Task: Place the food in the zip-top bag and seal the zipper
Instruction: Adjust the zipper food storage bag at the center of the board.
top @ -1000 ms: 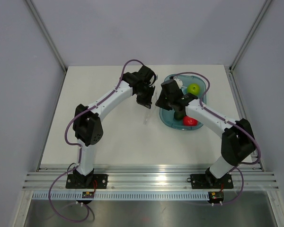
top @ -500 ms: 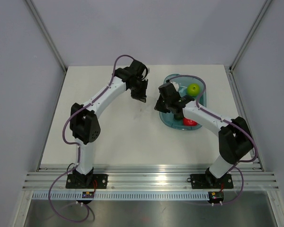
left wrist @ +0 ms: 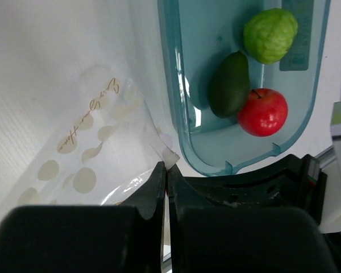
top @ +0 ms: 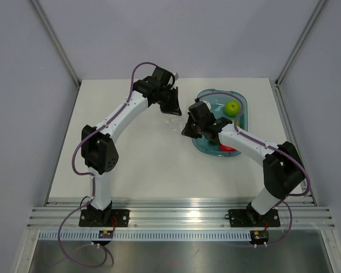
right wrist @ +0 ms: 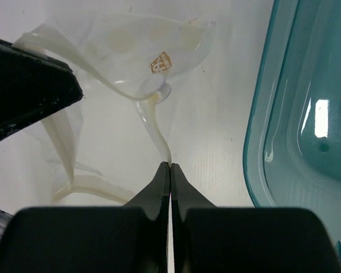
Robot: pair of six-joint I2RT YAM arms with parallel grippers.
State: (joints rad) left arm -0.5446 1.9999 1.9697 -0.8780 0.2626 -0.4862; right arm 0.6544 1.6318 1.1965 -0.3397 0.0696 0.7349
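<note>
zip-top bag (right wrist: 131,51): we judge it limp, slippery film, best pinched at edges | left gripper (left wrist: 165,170), right gripper (right wrist: 170,168): both clamped on it | avocado (left wrist: 229,84): likely firm, take mid-body

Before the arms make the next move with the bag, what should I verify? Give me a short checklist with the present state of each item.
1. The left fingers are shut on the zip-top bag: ok.
2. The right fingers are shut on the bag's mouth edge: ok.
3. The bag mouth is open: ok, it gapes in the right wrist view.
4. The food is inside the bag: not ok, it lies in the teal tray, touching the red apple.
5. One arm is free to fetch the food: not ok, both hold the bag.
</note>
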